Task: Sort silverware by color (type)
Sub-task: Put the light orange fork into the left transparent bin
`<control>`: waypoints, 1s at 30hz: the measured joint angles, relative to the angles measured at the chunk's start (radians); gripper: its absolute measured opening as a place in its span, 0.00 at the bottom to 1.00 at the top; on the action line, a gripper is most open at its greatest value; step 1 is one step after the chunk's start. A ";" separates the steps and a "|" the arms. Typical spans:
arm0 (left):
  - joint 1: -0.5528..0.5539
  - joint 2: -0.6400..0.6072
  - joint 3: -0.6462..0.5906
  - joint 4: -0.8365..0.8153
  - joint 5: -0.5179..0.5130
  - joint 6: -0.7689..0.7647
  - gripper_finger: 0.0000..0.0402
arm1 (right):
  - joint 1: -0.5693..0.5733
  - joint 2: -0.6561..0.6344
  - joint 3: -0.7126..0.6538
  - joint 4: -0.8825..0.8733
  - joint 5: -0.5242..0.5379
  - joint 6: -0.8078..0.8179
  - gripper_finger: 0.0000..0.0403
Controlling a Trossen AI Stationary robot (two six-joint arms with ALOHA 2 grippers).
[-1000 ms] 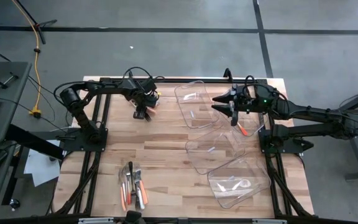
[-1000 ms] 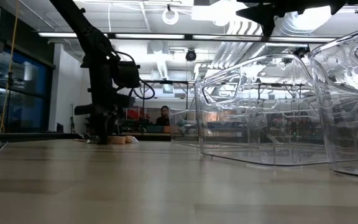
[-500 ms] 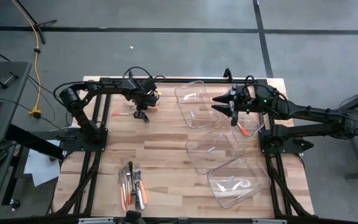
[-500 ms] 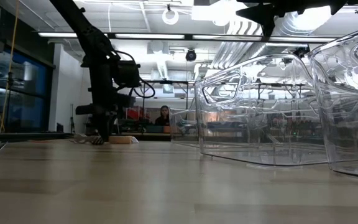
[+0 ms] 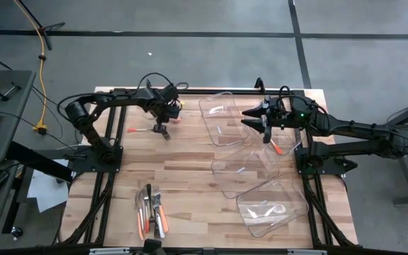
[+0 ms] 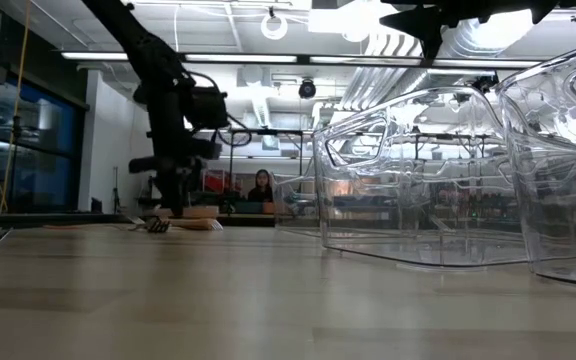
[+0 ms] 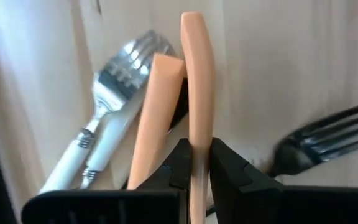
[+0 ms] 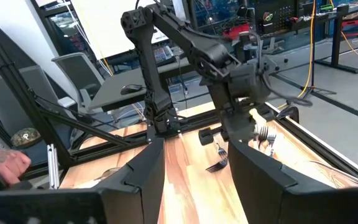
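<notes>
Silverware at the far left tabletop (image 5: 190,152): smooth orange-handled fork (image 7: 196,81) pinched in the left hand (image 7: 194,163), beside a white-handled fork (image 7: 114,118); right hand (image 5: 250,117) spread above a clear bin (image 5: 222,120), arm level.

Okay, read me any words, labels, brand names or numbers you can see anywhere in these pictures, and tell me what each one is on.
None can be read.
The silverware, the clear bins and both arms bear no legible marking.
The screens and equipment in the room behind the table show marks too small and blurred to read.
</notes>
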 joint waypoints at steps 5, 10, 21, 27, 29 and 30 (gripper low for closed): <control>0.000 -0.062 0.067 -0.066 0.009 -0.022 0.04 | 0.000 0.000 0.000 0.000 0.000 -0.003 0.40; 0.015 -0.194 0.096 0.008 0.182 -0.236 0.04 | 0.000 0.000 0.000 0.000 0.000 0.000 0.40; -0.077 -0.509 -0.115 0.705 0.395 -0.842 0.04 | 0.003 0.000 0.000 0.019 -0.001 0.012 0.40; -0.208 -0.580 -0.274 1.033 0.303 -1.039 0.04 | 0.006 0.000 0.000 0.067 -0.001 0.044 0.40; -0.256 -0.594 -0.309 1.094 0.233 -1.055 0.04 | 0.006 0.000 0.000 0.074 -0.001 0.043 0.40; -0.280 -0.598 -0.322 1.117 0.195 -1.062 0.04 | 0.006 0.000 0.000 0.077 -0.001 0.043 0.40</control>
